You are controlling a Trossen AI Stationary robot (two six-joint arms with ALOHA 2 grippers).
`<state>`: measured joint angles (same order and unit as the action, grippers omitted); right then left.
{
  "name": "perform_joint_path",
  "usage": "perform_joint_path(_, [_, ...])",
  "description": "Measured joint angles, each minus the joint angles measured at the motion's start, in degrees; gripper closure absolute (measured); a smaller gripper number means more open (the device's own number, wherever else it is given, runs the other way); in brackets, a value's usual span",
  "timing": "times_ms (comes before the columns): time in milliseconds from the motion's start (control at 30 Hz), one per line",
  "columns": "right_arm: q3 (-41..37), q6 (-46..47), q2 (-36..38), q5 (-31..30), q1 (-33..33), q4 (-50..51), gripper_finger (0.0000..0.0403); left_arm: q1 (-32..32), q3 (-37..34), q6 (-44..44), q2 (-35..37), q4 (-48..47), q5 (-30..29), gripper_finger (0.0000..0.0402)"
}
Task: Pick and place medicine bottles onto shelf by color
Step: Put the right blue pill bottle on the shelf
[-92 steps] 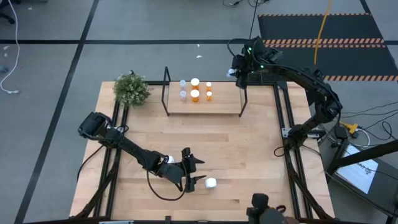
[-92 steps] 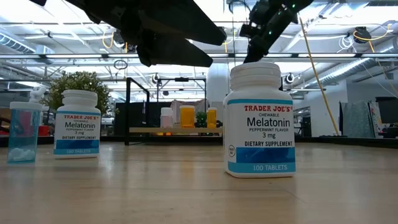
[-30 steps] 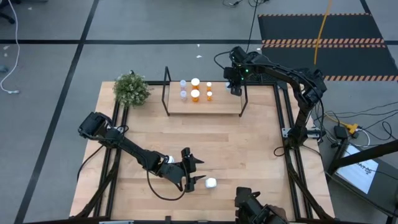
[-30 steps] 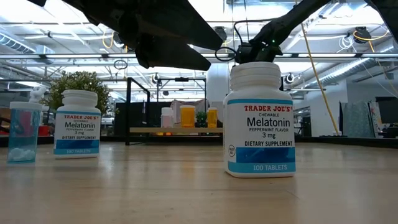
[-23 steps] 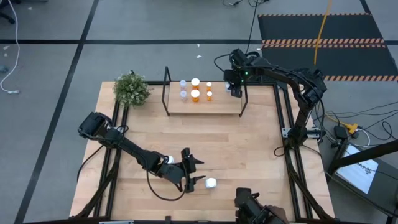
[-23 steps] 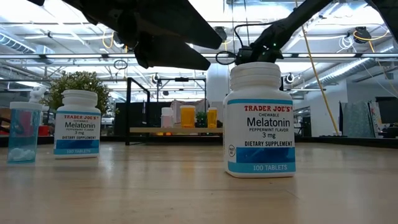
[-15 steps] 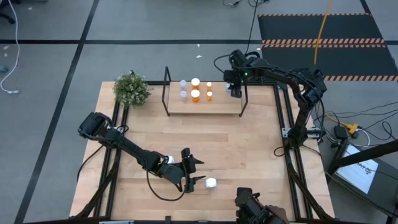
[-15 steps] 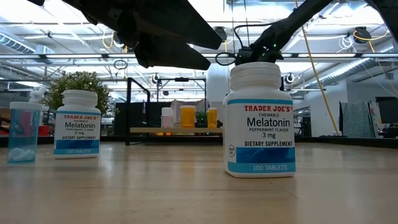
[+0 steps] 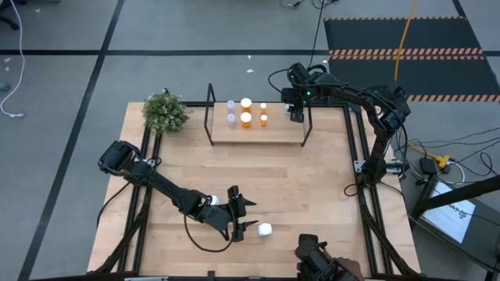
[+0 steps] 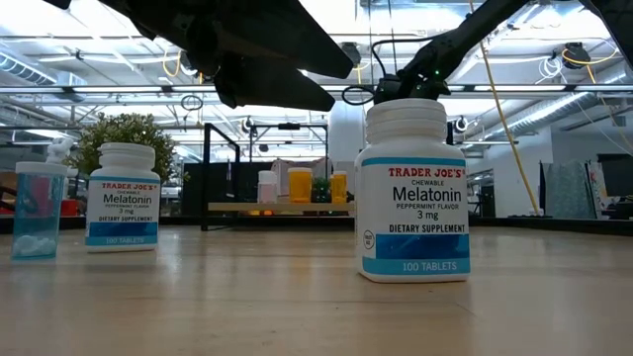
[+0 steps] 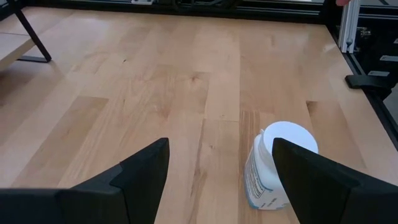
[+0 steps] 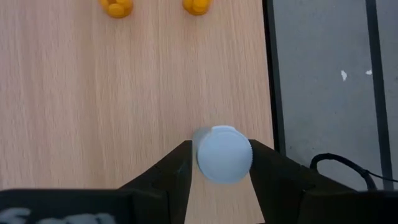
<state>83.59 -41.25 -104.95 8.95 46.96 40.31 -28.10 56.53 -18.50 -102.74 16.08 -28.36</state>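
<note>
1. Since three seconds ago, the right arm has come down at the right end of the shelf point(image 9: 258, 131); over the last half second it is holding nearly still.
2. Right arm pose: it is arching in from the table's right edge, and the right gripper point(image 9: 295, 109) is hanging over the shelf's right end, by the black end frame point(image 9: 305, 125).
3. In the right wrist view, the right gripper's fingers point(image 12: 171, 171) are standing loosely on either side of a white-capped bottle point(image 12: 224, 154), which is sitting between them above the shelf board.
4. Left arm pose: it is lying low across the near left of the table, with the left gripper point(image 9: 241, 214) at the near middle.
5. The left gripper's fingers point(image 11: 146, 171) are standing apart. A white melatonin bottle point(image 11: 273, 165) is standing upright on the table, just ahead of one fingertip rather than between the two.
6. Shelf contents: two pale bottles point(image 9: 230, 112) are standing at the left, with four orange bottles point(image 9: 253, 112) beside them toward the middle.
7. In the low view, a second melatonin bottle point(image 10: 123, 197) and a clear blue bottle point(image 10: 39, 211) are standing on the table.
</note>
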Motion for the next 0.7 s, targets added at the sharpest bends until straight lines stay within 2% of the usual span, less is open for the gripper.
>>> perform_joint_path(700, [0.00, 0.03, 0.00, 0.01, -0.02, -1.37, 0.0254, -0.15, 0.00, 0.15, 0.00, 0.00, -0.02, 0.0119])
